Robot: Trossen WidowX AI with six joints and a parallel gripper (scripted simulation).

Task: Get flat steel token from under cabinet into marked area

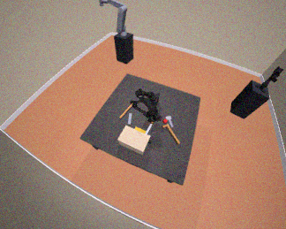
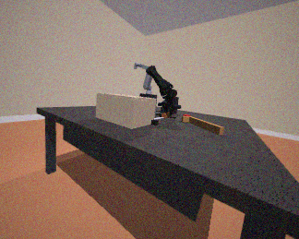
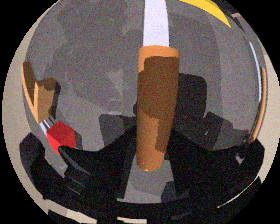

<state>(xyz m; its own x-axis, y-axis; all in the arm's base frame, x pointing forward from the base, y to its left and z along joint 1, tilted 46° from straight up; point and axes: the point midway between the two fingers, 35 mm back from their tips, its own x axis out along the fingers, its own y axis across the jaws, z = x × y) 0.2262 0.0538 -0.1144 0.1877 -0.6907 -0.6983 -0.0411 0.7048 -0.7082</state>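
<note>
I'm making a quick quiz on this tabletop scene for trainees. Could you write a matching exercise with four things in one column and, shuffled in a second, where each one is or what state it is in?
Things:
1. gripper
2. cabinet
3. yellow marked area
4. hammer

Places or states:
A. lies on the table to one side, red spot near its head
B. pale box at the table's near side in the top view
C. strip on the table right in front of the cabinet
D. shut on a wooden-handled tool with a pale blade

Pairs: 1-D, 2-B, 3-C, 4-A
</note>
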